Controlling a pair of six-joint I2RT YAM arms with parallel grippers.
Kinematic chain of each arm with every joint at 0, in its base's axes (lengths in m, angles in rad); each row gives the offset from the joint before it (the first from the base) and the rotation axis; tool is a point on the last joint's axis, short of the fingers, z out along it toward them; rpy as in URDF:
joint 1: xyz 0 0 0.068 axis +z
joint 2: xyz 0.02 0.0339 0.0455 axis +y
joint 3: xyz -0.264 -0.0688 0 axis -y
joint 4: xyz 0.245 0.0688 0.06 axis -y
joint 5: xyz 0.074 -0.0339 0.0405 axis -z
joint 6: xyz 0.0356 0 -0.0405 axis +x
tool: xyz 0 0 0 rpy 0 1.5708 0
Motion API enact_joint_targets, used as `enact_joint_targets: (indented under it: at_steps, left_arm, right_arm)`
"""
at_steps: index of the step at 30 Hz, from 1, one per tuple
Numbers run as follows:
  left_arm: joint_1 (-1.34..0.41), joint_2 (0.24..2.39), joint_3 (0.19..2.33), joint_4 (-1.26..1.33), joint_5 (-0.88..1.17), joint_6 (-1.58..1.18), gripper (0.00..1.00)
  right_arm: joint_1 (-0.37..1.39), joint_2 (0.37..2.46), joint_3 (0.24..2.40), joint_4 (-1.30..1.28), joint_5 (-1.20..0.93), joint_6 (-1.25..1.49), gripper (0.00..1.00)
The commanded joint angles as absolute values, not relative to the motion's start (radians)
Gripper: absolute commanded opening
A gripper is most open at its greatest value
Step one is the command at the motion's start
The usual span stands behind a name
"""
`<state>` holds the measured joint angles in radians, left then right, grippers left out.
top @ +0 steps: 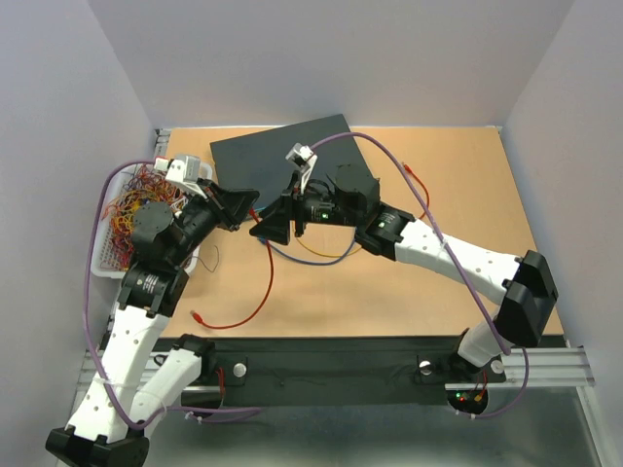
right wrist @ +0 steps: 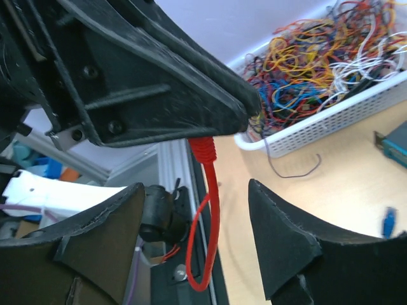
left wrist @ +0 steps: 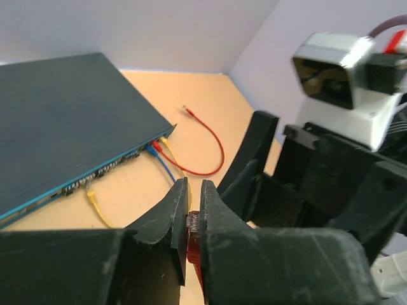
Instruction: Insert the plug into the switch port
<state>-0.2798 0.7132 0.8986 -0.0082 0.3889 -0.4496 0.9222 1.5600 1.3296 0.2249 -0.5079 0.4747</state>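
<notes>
While my left gripper (left wrist: 194, 190) pinches the red plug (left wrist: 193, 232), my right gripper (right wrist: 196, 190) stands spread; open table (top: 467, 195) lies at three o'clock from the switch (top: 273, 161).

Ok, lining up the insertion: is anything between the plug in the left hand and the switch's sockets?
Nothing solid. Between the red plug in the left hand and the switch's sockets lies only table with a loose yellow cable; blue and yellow cables occupy sockets near the corner.
</notes>
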Motion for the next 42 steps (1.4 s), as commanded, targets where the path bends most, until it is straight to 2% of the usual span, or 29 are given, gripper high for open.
enact_joint_targets:
  at_steps: [1, 12, 23, 37, 42]
  left_arm:
    - [-0.278, 0.721, 0.959, -0.029, 0.353, -0.451, 0.00]
    - [-0.278, 0.742, 0.951, -0.029, 0.356, -0.477, 0.00]
    - [-0.278, 0.747, 0.946, -0.018, 0.347, -0.486, 0.00]
    - [-0.278, 0.765, 0.960, -0.025, 0.334, -0.491, 0.00]
    - [-0.279, 0.756, 0.954, -0.029, 0.334, -0.492, 0.00]
  right_arm:
    - [0.916, 1.505, 1.404, 0.172, -0.419, 0.374, 0.72]
    - [0.960, 1.555, 1.502, 0.058, -0.230, 0.255, 0.52]
    - [0.995, 1.583, 1.528, 0.034, -0.190, 0.232, 0.43]
    - [1.034, 1.608, 1.511, 0.028, -0.152, 0.224, 0.42]
    - [1.037, 1.626, 1.532, 0.028, -0.120, 0.236, 0.39]
